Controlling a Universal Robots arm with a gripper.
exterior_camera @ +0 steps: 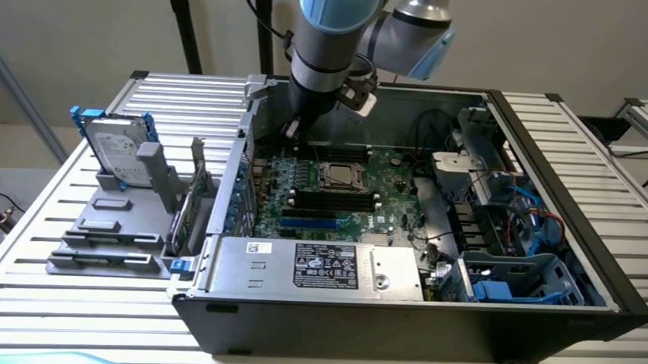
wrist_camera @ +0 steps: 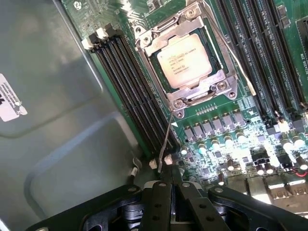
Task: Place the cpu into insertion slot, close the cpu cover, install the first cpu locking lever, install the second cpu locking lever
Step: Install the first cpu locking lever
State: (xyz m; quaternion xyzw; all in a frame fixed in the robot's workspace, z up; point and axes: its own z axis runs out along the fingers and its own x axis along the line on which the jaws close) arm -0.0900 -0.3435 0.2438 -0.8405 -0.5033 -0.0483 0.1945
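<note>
**A:** Inside the open case (exterior_camera: 567,152) now: the cpu (wrist_camera: 185,60) lies flat in the insertion slot (wrist_camera: 158,67), label up, and the cpu cover (wrist_camera: 199,87) is down over its edges.

**B:** Chip seated and frame lowered, by the look of it. And the gripper?

**A:** The gripper (exterior_camera: 294,127) hangs just on the far side of the slot, towards the exterior view's left, low over the circuit board (exterior_camera: 390,199). From the wrist, its fingers (wrist_camera: 161,202) are drawn together with barely a slit between them. The free end of one locking lever (wrist_camera: 166,139) stands right at the tips. Whether it's actually pinched, I can't tell.

**B:** The other one?

**A:** The second lever (wrist_camera: 231,53) runs along the opposite edge of the cover. I can't see whether it's hooked.

**B:** How will that wire handle?

**A:** My judgement: light, thin, springy steel, smooth enough to slip. The bent free end gives the most leverage, so hold it there. Keep pressure off the chip, which is stiff but has delicate contacts beneath.
</note>
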